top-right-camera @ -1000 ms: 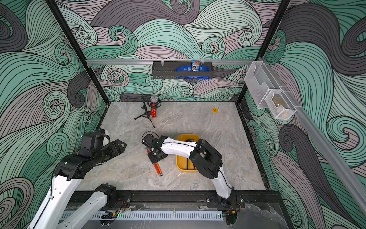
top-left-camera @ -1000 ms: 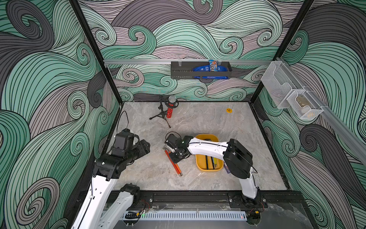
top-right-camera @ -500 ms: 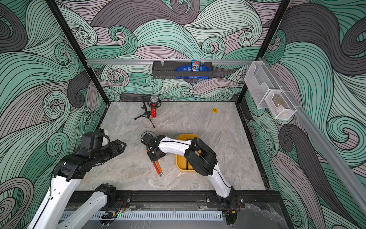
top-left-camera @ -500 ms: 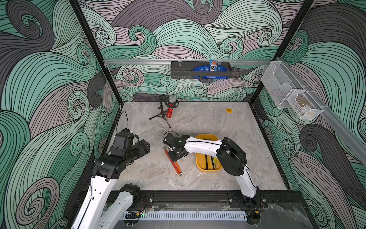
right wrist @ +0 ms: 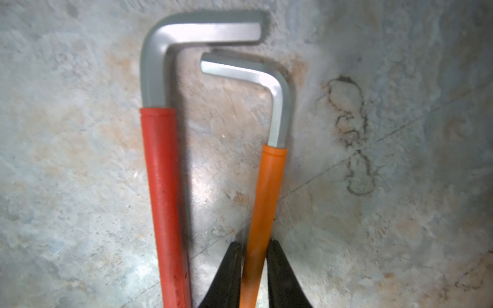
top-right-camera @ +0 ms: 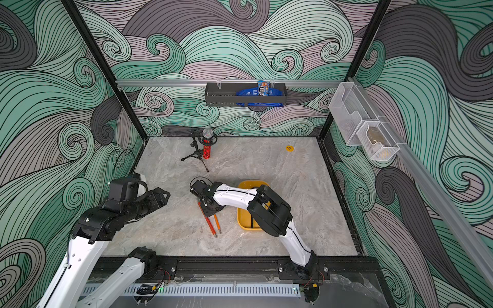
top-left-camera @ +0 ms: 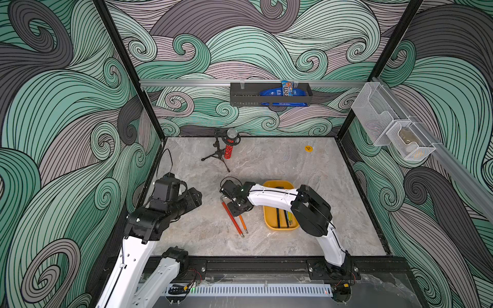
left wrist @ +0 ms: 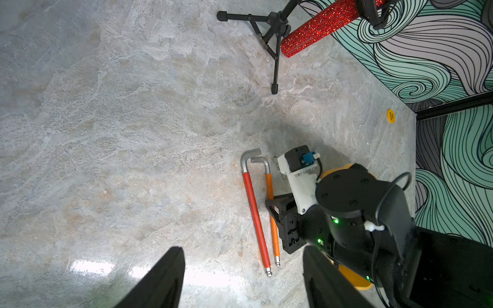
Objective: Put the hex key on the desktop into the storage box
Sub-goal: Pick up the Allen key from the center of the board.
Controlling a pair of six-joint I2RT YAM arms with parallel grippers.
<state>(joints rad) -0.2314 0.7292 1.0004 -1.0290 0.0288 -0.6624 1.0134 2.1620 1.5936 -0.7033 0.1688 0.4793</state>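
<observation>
In both top views the desktop [top-left-camera: 280,165] carries the storage box [top-left-camera: 269,219], a little right of the middle and nearer the front edge. Thin dark and yellow keys [top-left-camera: 282,218] already lie inside it. Just to its left, two long keys lie side by side on the marble: the red hex key [top-left-camera: 232,219] and the thinner orange hex key [top-left-camera: 243,225]. The right gripper [top-left-camera: 236,209] is low over their upper part, and its arm reaches across the storage box. The left gripper [top-left-camera: 196,198] hangs near the left edge, well apart from the keys. A red microphone on a tripod [top-left-camera: 229,149] stands near the back edge. A round yellow sticker [top-left-camera: 308,148] lies toward the back right corner.

In the left wrist view the left gripper [left wrist: 241,249] has its two dark fingers [left wrist: 165,280] far apart with only marble between them. Ahead of them the red hex key [left wrist: 254,210] and the orange hex key [left wrist: 270,186] lie almost parallel, with their bent metal ends pointing toward each other. The right gripper [left wrist: 282,213] sits directly on the orange one. A part of the storage box [left wrist: 352,282] shows behind the right arm.

In the right wrist view the right gripper [right wrist: 253,245] stands narrow. Its black fingertips [right wrist: 229,266] are closing on both sides of the orange hex key [right wrist: 266,186] at its sleeve. The red hex key [right wrist: 162,186] lies just beside it, outside the fingers. Both keys rest on the desktop [right wrist: 400,133].
</observation>
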